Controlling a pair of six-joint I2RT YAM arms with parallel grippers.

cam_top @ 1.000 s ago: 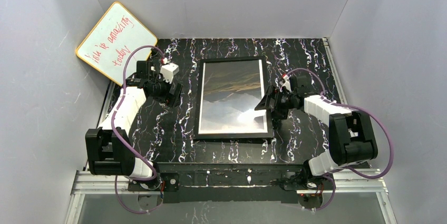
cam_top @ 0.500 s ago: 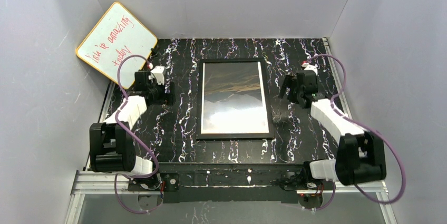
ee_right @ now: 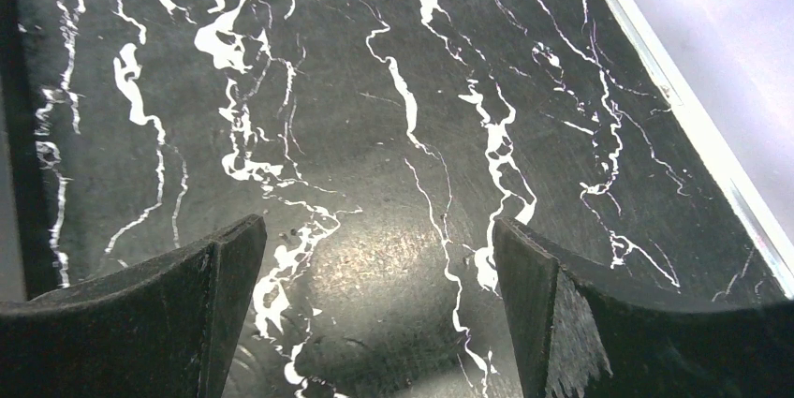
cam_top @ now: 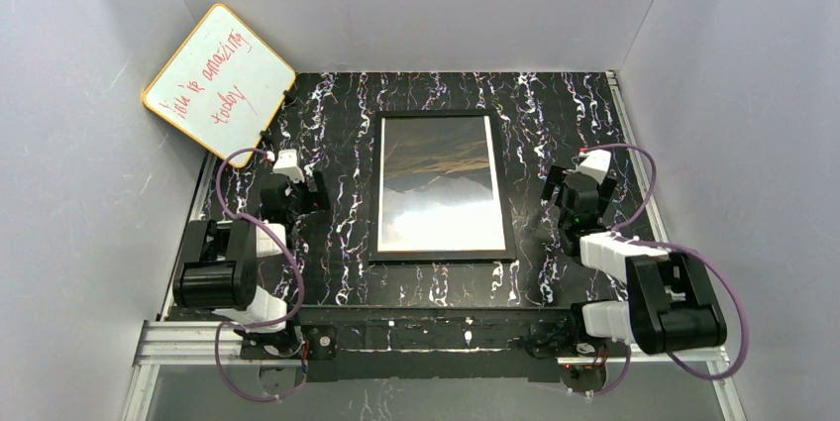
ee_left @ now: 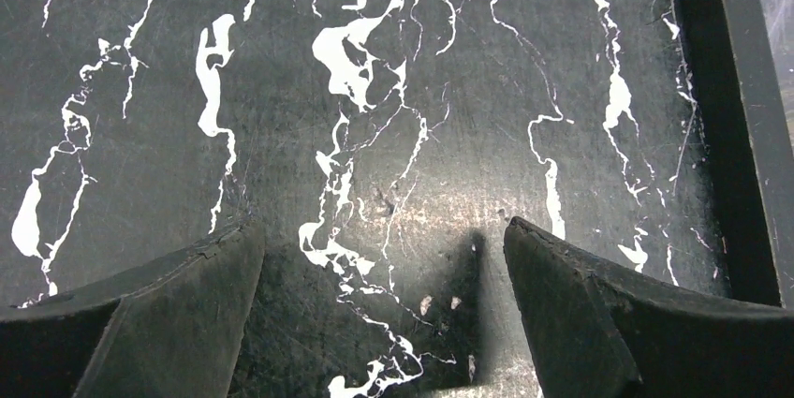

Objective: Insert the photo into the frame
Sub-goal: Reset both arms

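Observation:
The black frame (cam_top: 441, 257) lies flat in the middle of the marbled table, front side up. Inside it, the photo (cam_top: 439, 193) shows its misty mountain landscape. My left gripper (cam_top: 300, 193) hangs over bare table to the left of the frame, open and holding nothing. In the left wrist view its jaws (ee_left: 382, 228) stand wide apart above the marble, and the frame's black edge (ee_left: 744, 126) runs along the right side. My right gripper (cam_top: 565, 198) is to the right of the frame, also open and holding nothing (ee_right: 379, 223).
A yellow-edged whiteboard (cam_top: 218, 79) with red writing leans in the back left corner. Grey walls close in three sides. A metal rail (ee_right: 693, 117) runs along the table's right edge, close to my right gripper.
The right arm has drawn back from the frame toward the right. The right gripper left the frame's right edge and the left moved lower by its left side. The frame lies as before.

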